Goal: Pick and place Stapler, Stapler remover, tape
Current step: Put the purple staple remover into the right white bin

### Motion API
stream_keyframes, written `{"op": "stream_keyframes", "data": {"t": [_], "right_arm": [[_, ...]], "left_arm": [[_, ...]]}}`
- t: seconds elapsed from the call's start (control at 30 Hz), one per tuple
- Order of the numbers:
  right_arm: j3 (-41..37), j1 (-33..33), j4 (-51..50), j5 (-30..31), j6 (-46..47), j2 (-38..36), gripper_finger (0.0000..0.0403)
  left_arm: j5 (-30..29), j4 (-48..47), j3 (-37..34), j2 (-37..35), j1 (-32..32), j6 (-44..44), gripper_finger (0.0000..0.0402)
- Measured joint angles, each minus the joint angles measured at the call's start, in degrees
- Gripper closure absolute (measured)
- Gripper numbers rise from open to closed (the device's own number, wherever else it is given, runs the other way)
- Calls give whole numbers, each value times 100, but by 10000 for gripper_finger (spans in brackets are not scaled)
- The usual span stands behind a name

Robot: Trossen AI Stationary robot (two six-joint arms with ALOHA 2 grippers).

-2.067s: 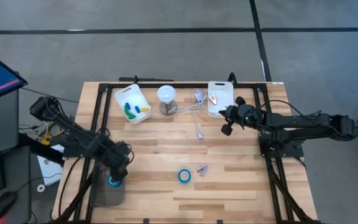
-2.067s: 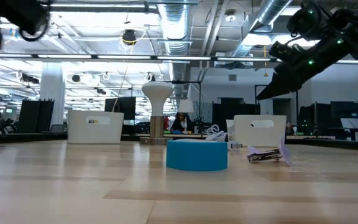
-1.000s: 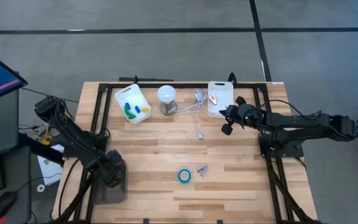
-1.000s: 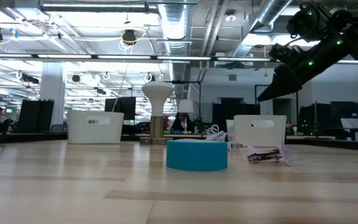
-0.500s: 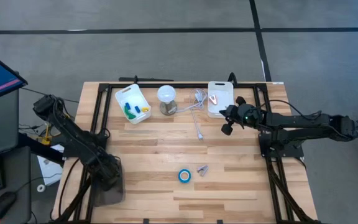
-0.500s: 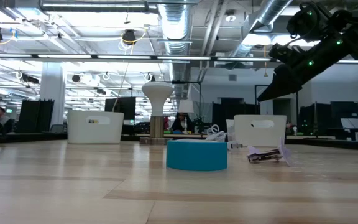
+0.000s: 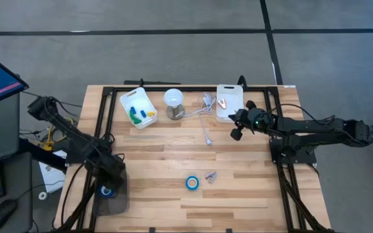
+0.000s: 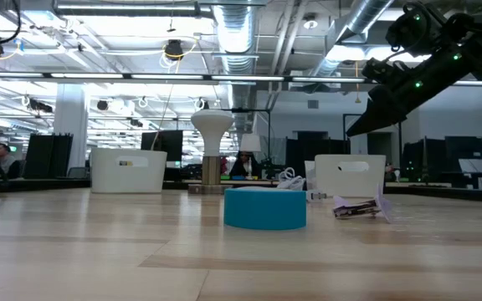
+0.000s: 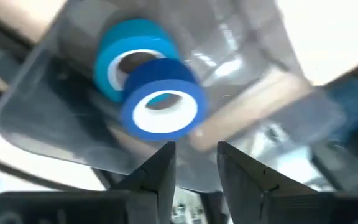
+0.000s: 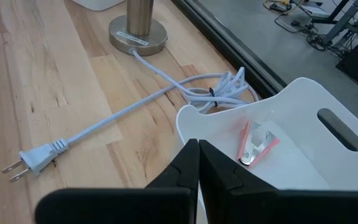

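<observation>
**Cataloguing the tape: two rolls binned, one on the table**

1. Left gripper: poised over the clear bin at the near left corner of the table. Its fingers are spread a little, with a bare gap between them and nothing pinched.

2. Tape, dark blue roll: lies inside the clear bin, just beyond the left fingertips and apart from them. Its pale centre hole faces the wrist camera.

3. Tape, lighter blue roll: also in the clear bin, just past the dark one from the left gripper and partly overlapped by it. Whether the two touch cannot be told.

4. Tape, third roll: flat on the bare wood, well away from the left gripper, out toward the middle of the table's near half. It is also well apart from the right gripper.

5. Small grey metal piece: just beside the third roll, on its side toward the right arm, not touching it. What it is cannot be made out.

6. Right gripper: waiting above the table's far half, fingers pressed together and holding nothing.

7. White bin: just ahead of the right gripper, containing a pink and clear item.

8. White power cable: runs across the wood beside that bin to the base of a lamp.
</observation>
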Motion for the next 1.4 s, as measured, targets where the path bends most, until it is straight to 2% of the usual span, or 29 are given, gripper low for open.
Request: {"op": "stream_keyframes", "data": {"t": [0.13, 0.3, 0.37, 0.5, 0.63, 0.8, 1.17, 1.23, 1.4], "right_arm": [[1, 0, -2, 2, 0, 0, 403], [1, 0, -2, 2, 0, 0, 403], [-1, 0, -2, 2, 0, 0, 403], [0, -1, -1, 2, 0, 0, 403], [1, 0, -2, 2, 0, 0, 403], [-1, -2, -2, 2, -2, 0, 403], [1, -2, -4, 2, -2, 0, 403], [-1, -2, -4, 2, -4, 0, 403], [0, -2, -6, 2, -18, 0, 403]], "left_arm": [[-60, 334, 4, -375, 306, -43, 304], [-968, 1455, 9, -513, 686, -82, 317], [-1298, 2022, 9, -513, 821, 177, 322], [-1722, 2699, 13, -513, 1062, 1330, 333], [-1991, 2744, 13, -513, 1304, 2157, 347], [-2037, 2754, 13, -513, 1541, 2616, 358], [-2071, 2849, 13, -513, 1608, 2759, 361], [-2371, 2856, 13, -513, 1606, 2944, 361], [-3773, 2888, 9, -513, 1610, 3452, 358]]}}
